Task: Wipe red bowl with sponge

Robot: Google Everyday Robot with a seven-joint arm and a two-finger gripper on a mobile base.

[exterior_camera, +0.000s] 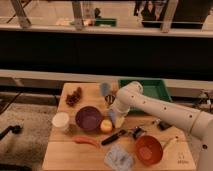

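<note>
Tool (113,120) just beside purple bowl (88,118), well apart fr. red bowl (149,149)

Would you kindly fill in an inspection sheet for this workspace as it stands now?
Surface: light wooden table, crowded.
Job's things: red round bowl at front right, claw not at it; sponge not surely identified, a bluish piece at the claw may be it.
Clutter: purple bowl, white cup, orange carrot, yellow round fruit, black-handled tool, clear plastic packet, green tray, brown cluster.
Grippers: claw hangs low beside the purple bowl, just right of the yellow fruit.
Cables: dark ones off the table, at left and right.
Surroundings: dark wall behind the table, speckled floor at left.
</note>
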